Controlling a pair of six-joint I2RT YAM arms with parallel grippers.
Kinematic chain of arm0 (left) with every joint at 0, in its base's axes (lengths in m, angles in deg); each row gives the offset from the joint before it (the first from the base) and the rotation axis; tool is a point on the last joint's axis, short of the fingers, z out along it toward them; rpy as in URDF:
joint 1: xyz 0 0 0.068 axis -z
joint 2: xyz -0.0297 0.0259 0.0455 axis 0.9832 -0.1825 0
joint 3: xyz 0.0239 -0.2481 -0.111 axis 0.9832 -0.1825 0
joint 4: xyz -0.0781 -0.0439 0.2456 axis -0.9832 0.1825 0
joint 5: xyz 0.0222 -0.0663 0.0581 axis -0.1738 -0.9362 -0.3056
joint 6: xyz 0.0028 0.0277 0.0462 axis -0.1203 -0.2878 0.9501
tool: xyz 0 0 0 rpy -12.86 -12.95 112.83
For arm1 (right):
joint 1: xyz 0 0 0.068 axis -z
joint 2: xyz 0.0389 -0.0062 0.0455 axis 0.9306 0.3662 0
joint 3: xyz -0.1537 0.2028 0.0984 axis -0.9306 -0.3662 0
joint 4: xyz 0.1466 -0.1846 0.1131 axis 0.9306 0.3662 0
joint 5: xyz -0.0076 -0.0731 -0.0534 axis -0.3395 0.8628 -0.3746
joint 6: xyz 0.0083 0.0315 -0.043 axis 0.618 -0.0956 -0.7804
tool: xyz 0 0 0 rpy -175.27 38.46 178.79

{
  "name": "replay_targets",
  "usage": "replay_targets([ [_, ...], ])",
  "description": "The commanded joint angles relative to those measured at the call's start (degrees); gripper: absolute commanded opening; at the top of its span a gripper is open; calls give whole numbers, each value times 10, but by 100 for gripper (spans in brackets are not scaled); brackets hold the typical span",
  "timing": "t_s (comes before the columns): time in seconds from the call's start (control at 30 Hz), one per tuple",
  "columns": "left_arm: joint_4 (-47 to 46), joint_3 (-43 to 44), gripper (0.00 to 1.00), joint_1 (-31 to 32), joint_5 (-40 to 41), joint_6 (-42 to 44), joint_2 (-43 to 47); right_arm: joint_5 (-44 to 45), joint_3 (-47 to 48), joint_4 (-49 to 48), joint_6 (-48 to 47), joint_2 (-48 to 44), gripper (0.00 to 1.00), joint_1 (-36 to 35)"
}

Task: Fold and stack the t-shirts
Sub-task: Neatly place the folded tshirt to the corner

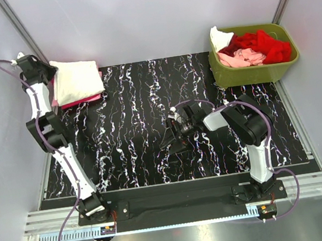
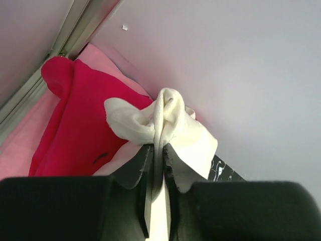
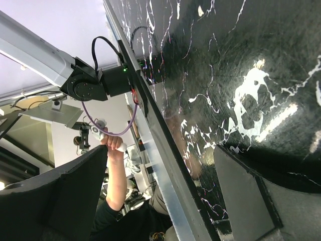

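Left hand (image 2: pixel 158 150) pinches bunched cream-white t-shirt (image 2: pixel 168 118)

you're looking at a robotics lab cell. the surface (image 1: pixel 153 151) is a black marbled mat boxed in on three sides by plain pale panels (image 1: pixel 134 16) held by slim metal posts (image 1: pixel 19 26). the left arm (image 1: pixel 56 141) and the right arm (image 1: pixel 252 125) are bolted down at its near edge, just beside a slotted aluminium rail (image 1: pixel 185 204). a purple cable (image 3: pixel 135 108) hangs loose below the mount. past that edge, your right wrist view shows a person's arm (image 3: pixel 116 175) among stands and dim equipment.
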Motion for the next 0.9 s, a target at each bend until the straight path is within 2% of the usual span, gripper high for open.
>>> replay_targets([
  [0.0, -52, 3, 18, -5, 42, 9, -5, 3, 10, -2, 5, 19, 95, 1],
  [0.1, -55, 14, 25, -9, 62, 13, -23, 3, 9, -4, 6, 19, 95, 1],
  [0.13, -52, 31, 32, -12, 66, 13, -36, 2, 10, -4, 7, 20, 95, 1],
  [0.2, -42, 48, 38, -13, 87, 14, -48, 1, 9, -4, 7, 20, 95, 2],
  [0.23, -39, 51, 46, -17, 94, 13, -51, 0, 9, -4, 7, 20, 95, 2],
  [0.33, -26, 36, 91, -14, 132, 36, -27, 0, 11, -5, 10, 22, 95, 3],
  [0.37, -29, 24, 99, -10, 154, 50, -14, 1, 10, -6, 11, 22, 95, 3],
  [0.53, -38, -64, 99, 28, 249, 172, 90, -1, 10, -9, 13, 22, 95, 3],
  [0.57, -36, -71, 99, 35, 310, 190, 103, 0, 9, -10, 13, 22, 95, 3],
  [0.63, -46, -96, 99, 53, 352, 240, 139, 0, 8, -11, 13, 20, 96, 3],
  [0.67, -45, -101, 99, 59, 399, 252, 148, 2, 8, -12, 13, 20, 96, 2],
  [0.8, -54, -138, 99, 88, 456, 290, 192, 1, 7, -13, 13, 19, 96, 3],
  [0.87, -70, -161, 99, 101, 454, 303, 201, 1, 6, -14, 13, 18, 96, 3],
])
